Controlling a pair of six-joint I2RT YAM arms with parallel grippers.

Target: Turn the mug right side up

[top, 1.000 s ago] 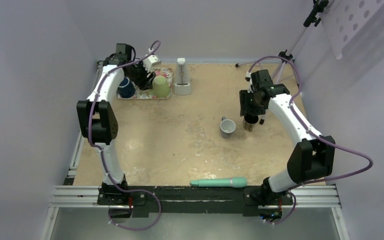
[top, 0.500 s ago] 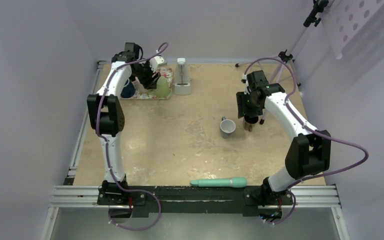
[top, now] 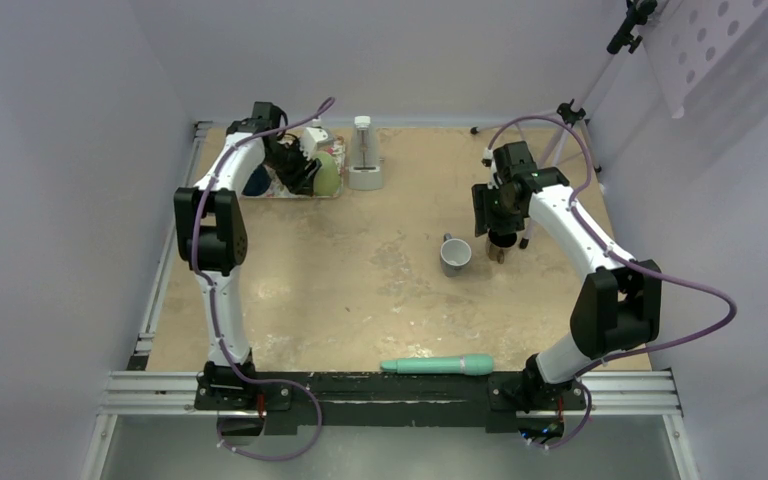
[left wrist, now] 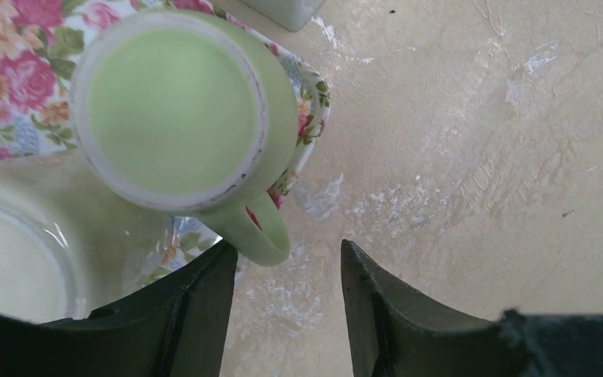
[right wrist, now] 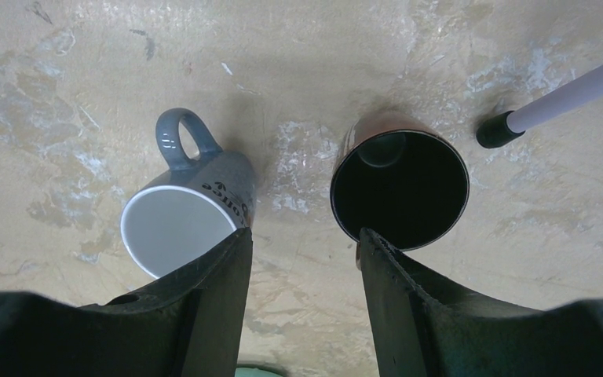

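Note:
A light green mug (left wrist: 177,110) stands upside down on the floral tray (left wrist: 16,47), its flat base toward the left wrist camera and its handle (left wrist: 265,234) sticking out over the tray's edge. My left gripper (left wrist: 286,247) hovers just over that handle, open, with the handle tip between the fingers, beside the left one. From above, the left gripper (top: 300,172) sits against the green mug (top: 328,176) at the back left. My right gripper (right wrist: 305,236) is open and holds nothing, above the gap between two upright mugs.
A grey mug (right wrist: 180,224) and a dark copper-rimmed cup (right wrist: 400,188) stand upright under the right gripper. A blue mug (top: 254,181) and a pale translucent cup (left wrist: 8,259) share the tray. A white metronome (top: 364,155) stands to the right of it; a teal tool (top: 438,365) lies near the front rail. A tripod foot (right wrist: 493,129) is close.
My left arm came down beside the green mug, and its jaws narrowed a little. The right arm shifted slightly left early on and has since held still.

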